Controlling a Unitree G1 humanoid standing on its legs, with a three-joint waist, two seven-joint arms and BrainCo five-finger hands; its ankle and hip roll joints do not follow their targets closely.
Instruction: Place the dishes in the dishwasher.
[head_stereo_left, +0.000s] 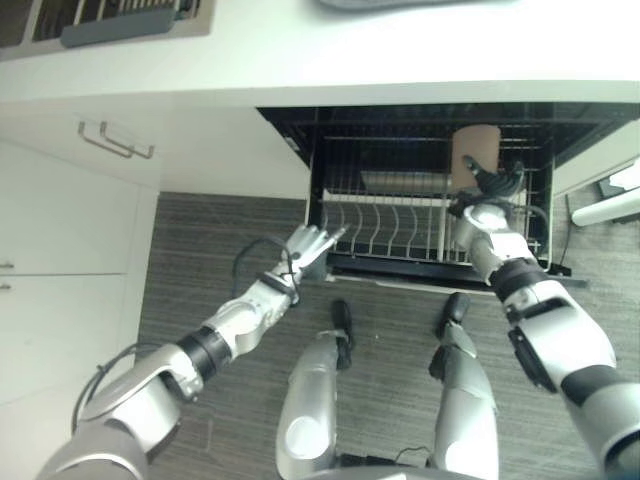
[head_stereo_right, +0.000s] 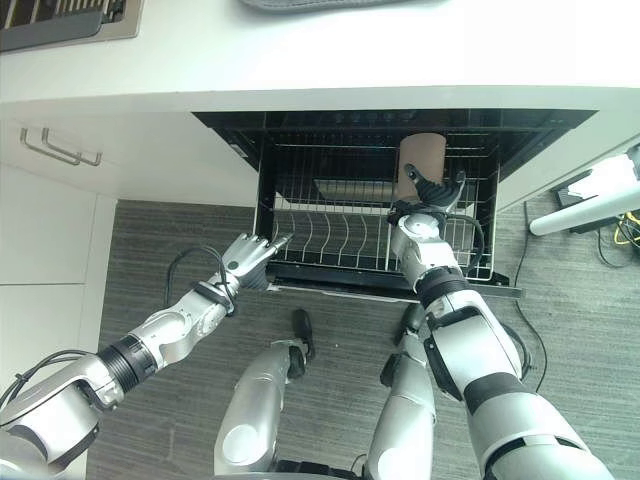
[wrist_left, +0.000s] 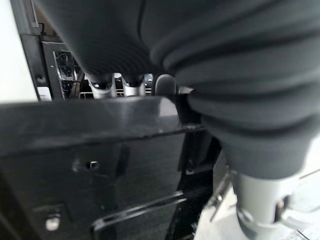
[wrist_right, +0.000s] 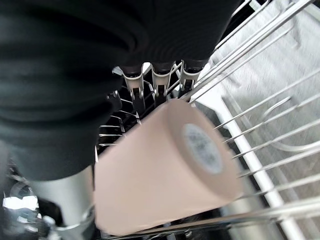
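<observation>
In the upper right of the left eye view the right hand (head_stereo_left: 484, 196) reaches into the pulled-out wire rack (head_stereo_left: 385, 232) of the dishwasher (head_stereo_left: 430, 125), and the pale pinkish-beige cup (head_stereo_left: 474, 153) sits right against its fingers at the rack's back right. The right wrist view shows the cup (wrist_right: 165, 165) lying on its side among the wires with its flat base turned toward the camera; the fingers (wrist_right: 159, 75) run behind its far side and the thumb comes up under its near side, so the hand looks wrapped round the cup's body, though whether the grip is firm cannot be read. The cup looks like glazed ceramic or hard plastic — stiff, smooth, probably light enough for one hand, and likely slick against metal fingers, so I would hold it around the middle of its wall, fingers and thumb opposed, not by the rim. If ceramic, it could chip on the wire tines, which argues for a gentle set-down. At centre left of the eye views the left hand (head_stereo_right: 248, 257) rests with straight, relaxed fingers at the rack's front left corner, holding nothing — it seems to steady the rack's front edge (wrist_left: 90, 120).
</observation>
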